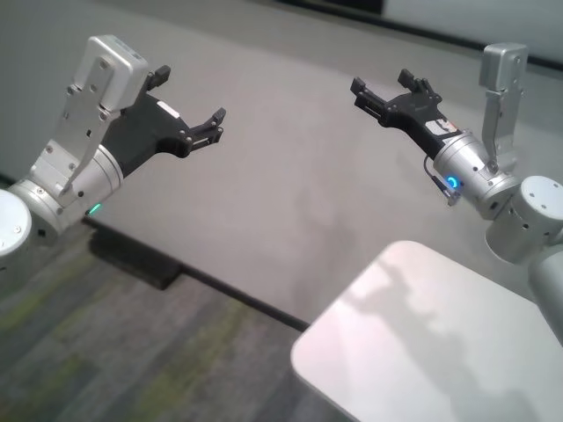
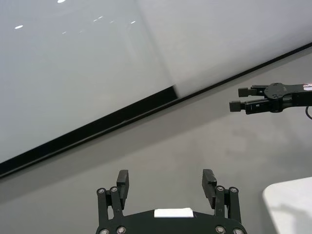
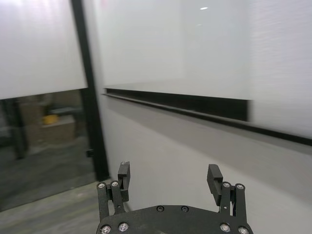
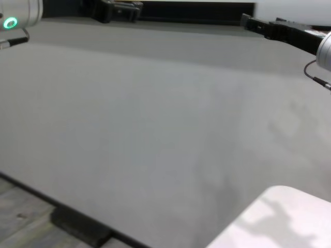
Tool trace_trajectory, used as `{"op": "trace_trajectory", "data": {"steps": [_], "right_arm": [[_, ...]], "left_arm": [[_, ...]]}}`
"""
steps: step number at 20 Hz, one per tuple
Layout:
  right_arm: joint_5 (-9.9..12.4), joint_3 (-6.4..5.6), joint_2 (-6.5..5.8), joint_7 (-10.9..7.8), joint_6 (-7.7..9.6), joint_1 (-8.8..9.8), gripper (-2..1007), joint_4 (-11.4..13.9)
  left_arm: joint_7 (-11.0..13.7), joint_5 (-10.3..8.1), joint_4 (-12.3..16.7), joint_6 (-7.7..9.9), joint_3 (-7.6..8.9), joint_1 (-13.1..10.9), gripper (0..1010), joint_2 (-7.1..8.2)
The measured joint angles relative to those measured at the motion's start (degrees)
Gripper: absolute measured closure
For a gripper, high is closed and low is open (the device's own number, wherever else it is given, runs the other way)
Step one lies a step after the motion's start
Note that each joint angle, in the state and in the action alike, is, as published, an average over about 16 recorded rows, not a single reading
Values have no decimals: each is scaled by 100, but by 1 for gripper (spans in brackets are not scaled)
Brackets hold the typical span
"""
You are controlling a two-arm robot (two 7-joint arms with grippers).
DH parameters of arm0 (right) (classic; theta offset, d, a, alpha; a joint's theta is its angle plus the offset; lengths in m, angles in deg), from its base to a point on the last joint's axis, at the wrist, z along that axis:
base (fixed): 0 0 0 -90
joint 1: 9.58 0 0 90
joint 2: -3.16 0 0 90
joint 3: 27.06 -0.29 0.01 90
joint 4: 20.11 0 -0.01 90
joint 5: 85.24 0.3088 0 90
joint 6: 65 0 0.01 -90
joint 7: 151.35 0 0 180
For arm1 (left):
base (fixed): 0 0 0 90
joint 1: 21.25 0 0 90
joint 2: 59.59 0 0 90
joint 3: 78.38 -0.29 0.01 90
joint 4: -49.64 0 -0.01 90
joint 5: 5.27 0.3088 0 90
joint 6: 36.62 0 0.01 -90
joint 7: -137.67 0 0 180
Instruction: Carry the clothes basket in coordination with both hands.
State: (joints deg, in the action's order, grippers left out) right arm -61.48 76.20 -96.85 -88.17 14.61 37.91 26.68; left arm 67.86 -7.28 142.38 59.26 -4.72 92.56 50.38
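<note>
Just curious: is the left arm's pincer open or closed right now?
Open: the left pincer has its two fingers spread wide apart, holding nothing.

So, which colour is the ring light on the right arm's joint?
Blue, seen best in the head view: ring light, behind the open right gripper.

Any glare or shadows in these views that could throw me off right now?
Head view: arm shadows fall across the white table; left gripper and right gripper look crisp. Left wrist view: ceiling-light reflections dot the glossy wall panel. Chest view: soft overall, grey wall softly shadowed. The basket appears nowhere.
</note>
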Motion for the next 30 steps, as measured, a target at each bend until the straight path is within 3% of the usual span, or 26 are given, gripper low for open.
{"op": "trace_trajectory", "data": {"steps": [30], "right_arm": [[0,0,0,0,0,0,2,0]], "left_arm": [[0,0,0,0,0,0,8,0]]}}
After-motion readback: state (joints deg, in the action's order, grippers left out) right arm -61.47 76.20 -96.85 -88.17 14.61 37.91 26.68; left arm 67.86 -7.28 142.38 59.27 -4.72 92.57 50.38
